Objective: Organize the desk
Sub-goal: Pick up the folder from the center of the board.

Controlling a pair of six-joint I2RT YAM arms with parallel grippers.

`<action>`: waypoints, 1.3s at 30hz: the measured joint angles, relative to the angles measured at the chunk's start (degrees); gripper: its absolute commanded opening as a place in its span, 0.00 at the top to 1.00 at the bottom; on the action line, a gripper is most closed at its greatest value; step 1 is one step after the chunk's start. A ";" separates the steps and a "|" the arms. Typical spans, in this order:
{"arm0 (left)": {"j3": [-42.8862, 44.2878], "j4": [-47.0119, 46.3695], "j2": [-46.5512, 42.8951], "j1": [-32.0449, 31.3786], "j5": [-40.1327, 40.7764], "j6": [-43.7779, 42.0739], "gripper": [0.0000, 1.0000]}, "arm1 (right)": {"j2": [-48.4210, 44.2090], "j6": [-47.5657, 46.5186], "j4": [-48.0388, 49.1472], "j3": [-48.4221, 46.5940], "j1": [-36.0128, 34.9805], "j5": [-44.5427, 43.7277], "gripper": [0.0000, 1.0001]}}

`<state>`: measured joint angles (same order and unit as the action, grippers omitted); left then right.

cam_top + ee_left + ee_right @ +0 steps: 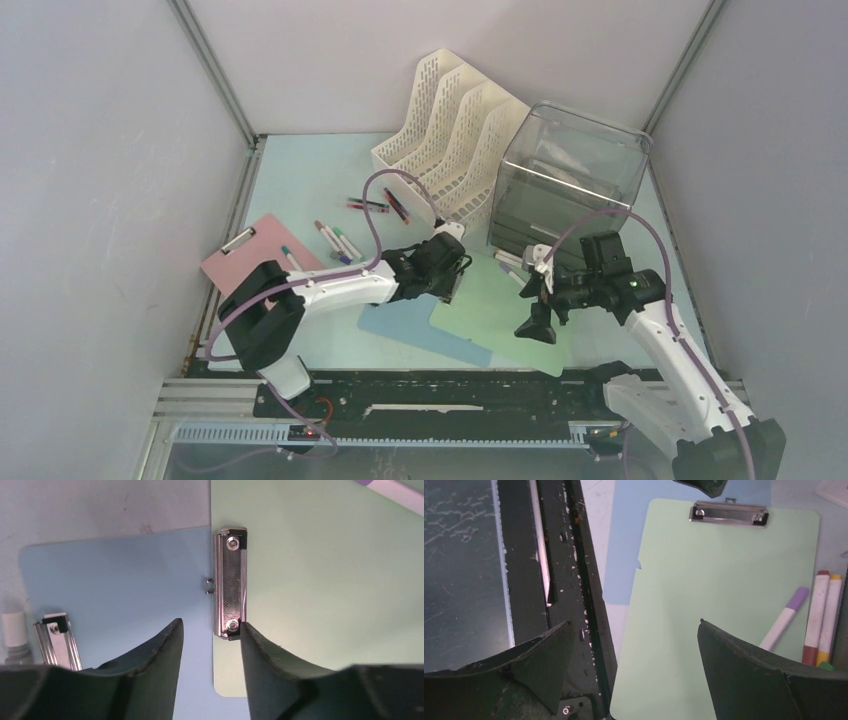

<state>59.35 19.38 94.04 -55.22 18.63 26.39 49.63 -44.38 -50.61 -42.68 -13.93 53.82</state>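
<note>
Top view: the pale table [300, 175] fills the enclosure floor and carries a file rack [450, 130], a clear bin [570, 180], loose pens [335, 240] and three clipboards. The left pincer [455, 272] hangs over the far end of the green clipboard [490, 310], which overlaps the blue clipboard [410, 325]. The right pincer [532, 305] hovers over the green board's right side. Left wrist view: the pincer is part open and holds nothing. The metal clip [230, 580] sits off-centre in the gap, against the right-hand finger. Judgement: if the clip is to be gripped, centre on it first, close square across it, then lift before sliding so the blue board is not dragged. Right wrist view: this pincer gapes wide and empty above the green board, with markers [784, 620] lying near. It should be kept clear of them.
</note>
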 measured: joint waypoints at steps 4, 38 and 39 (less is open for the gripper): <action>-1.20 -2.19 -0.76 1.07 -3.87 -1.53 0.41 | 0.90 -0.02 0.11 0.00 0.02 -2.05 0.00; 8.50 -1.99 14.03 2.56 -3.61 -6.51 1.00 | -2.32 -0.24 -0.20 0.04 4.85 -2.34 0.00; 8.50 -1.99 14.03 2.45 -3.10 -6.54 1.00 | -2.32 -0.24 -0.20 0.04 4.85 -2.34 0.00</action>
<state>67.85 17.39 108.07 -52.77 15.53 19.86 47.31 -44.62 -50.81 -42.63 -9.08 51.48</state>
